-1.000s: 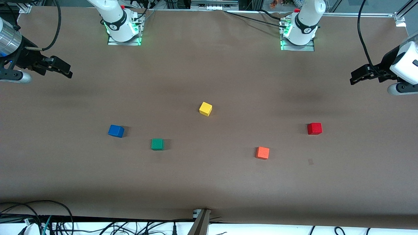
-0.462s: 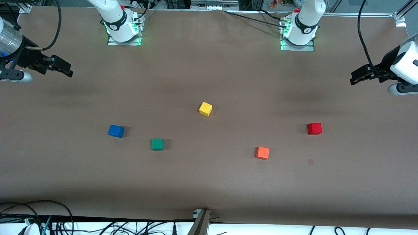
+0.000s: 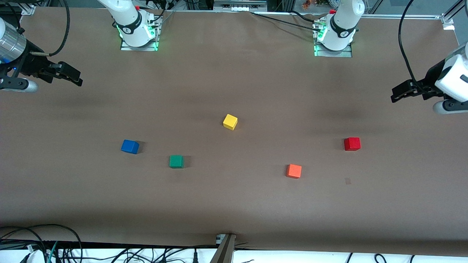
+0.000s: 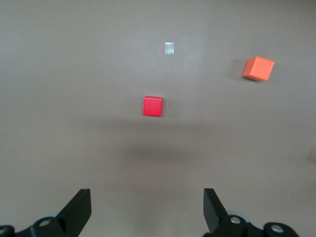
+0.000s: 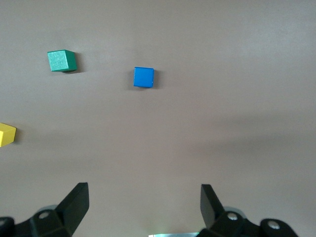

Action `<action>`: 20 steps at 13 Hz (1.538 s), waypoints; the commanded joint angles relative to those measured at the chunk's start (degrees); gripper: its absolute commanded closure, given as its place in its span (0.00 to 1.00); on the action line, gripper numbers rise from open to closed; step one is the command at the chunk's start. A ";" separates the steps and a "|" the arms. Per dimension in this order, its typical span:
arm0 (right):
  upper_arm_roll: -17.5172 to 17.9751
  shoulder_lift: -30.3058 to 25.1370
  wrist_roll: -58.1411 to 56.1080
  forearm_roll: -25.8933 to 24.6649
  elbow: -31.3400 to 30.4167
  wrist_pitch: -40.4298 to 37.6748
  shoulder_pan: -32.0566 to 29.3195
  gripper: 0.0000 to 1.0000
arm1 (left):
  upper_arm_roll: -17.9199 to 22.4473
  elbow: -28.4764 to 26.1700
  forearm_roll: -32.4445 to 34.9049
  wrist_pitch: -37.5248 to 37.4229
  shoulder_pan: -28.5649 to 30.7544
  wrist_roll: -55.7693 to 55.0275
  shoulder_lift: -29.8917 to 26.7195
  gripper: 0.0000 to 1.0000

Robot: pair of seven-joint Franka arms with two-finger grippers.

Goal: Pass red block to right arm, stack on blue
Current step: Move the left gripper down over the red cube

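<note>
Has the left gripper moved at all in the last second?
Yes. The left gripper has come slightly lower in the front view, toward the red block, which lies where it was. It is open and empty.

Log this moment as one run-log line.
left tool: open, raised over table | right tool: open, waiting | red block: on table, ungrasped | blue cube: bare

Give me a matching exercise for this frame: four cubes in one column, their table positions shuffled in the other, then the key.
Things:
1. red block
2. blue cube
3. yellow cube
4. orange cube

Places:
A. nearest the front camera of the four
B. farthest from the front camera, mid-table
C. closest to the right arm's end, beside the green cube
D. closest to the left arm's end

Pairs: 1-D, 2-C, 3-B, 4-A
</note>
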 commanded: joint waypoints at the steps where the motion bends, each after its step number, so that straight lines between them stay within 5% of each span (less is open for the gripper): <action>1: 0.12 -0.73 0.35 -0.63 0.34 -0.96 0.30 0.00 | -0.50 3.02 2.84 -0.34 -0.35 -0.06 4.10 0.00; 9: 0.30 -0.73 0.71 -0.63 0.25 -0.96 0.30 0.00 | -0.06 2.68 4.60 0.71 0.53 0.82 12.00 0.00; 15: 0.30 -0.73 0.71 -0.63 0.25 -1.04 0.30 0.00 | -0.32 -11.27 3.90 21.95 2.81 0.91 15.17 0.00; 20: 0.30 -0.73 0.71 -0.63 0.25 -1.22 0.30 0.00 | -0.50 -13.05 3.90 33.04 3.60 5.90 23.42 0.00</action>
